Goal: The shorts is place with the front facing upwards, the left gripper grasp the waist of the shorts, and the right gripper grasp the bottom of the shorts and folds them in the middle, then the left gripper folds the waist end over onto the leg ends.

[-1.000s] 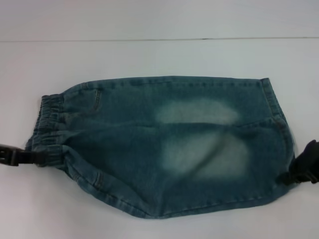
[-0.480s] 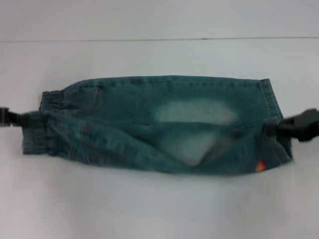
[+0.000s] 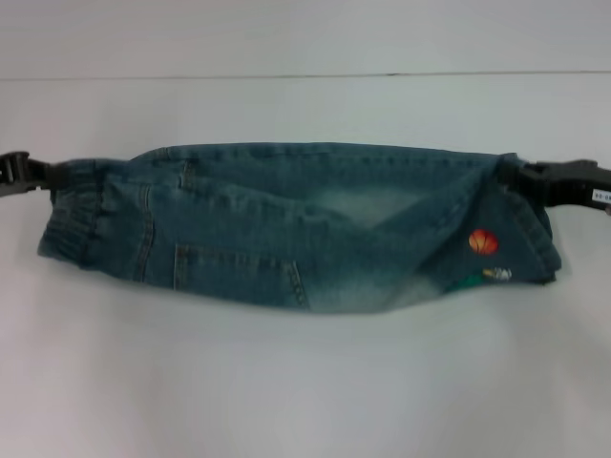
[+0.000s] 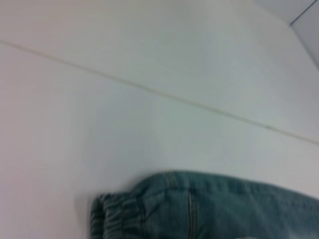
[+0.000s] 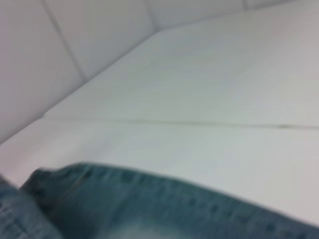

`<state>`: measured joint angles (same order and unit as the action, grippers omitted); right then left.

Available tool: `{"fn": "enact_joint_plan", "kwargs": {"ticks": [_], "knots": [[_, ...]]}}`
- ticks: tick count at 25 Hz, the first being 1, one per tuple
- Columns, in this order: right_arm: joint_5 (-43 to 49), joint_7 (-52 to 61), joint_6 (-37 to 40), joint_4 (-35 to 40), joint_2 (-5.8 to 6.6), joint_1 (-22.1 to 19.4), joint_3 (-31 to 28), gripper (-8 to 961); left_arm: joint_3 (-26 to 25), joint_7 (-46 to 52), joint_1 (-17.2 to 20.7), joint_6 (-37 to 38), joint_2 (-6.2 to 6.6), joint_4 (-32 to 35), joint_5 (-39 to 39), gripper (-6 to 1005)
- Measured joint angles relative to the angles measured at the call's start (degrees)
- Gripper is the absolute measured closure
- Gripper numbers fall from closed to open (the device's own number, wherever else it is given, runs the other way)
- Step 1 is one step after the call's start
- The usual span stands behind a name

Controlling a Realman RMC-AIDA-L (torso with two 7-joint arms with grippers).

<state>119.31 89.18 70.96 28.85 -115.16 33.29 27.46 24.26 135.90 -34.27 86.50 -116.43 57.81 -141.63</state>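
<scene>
The blue denim shorts (image 3: 296, 229) lie across the white table, folded lengthwise with the near half carried over toward the far edge. An orange patch (image 3: 483, 242) shows on the turned-over leg end at the right. My left gripper (image 3: 52, 175) is shut on the elastic waist (image 3: 81, 219) at the left end. At the right end, my right gripper (image 3: 525, 175) is shut on the leg hem. The left wrist view shows the gathered waist (image 4: 124, 211); the right wrist view shows denim (image 5: 149, 204) along its lower edge. Neither wrist view shows fingers.
The white table (image 3: 305, 382) stretches around the shorts, with a thin seam line (image 3: 305, 75) running across the far side. A wall panel joint (image 5: 65, 45) shows in the right wrist view beyond the table's far edge.
Both grippers have moved away from me, toward the far edge, carrying the near edge of the shorts over. The faded patches are now mostly covered and the pocket side with the orange patch faces up.
</scene>
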Motion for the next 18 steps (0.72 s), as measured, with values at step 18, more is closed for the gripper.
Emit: {"fn": "enact_joint_plan", "kwargs": {"ticks": [18], "knots": [[-8.58,-3.04,-12.16,-3.51,-1.57,1.42,0.71,892,0.8,-0.67,0.62,-13.26,-1.49,-4.36,4.27,947]]}}
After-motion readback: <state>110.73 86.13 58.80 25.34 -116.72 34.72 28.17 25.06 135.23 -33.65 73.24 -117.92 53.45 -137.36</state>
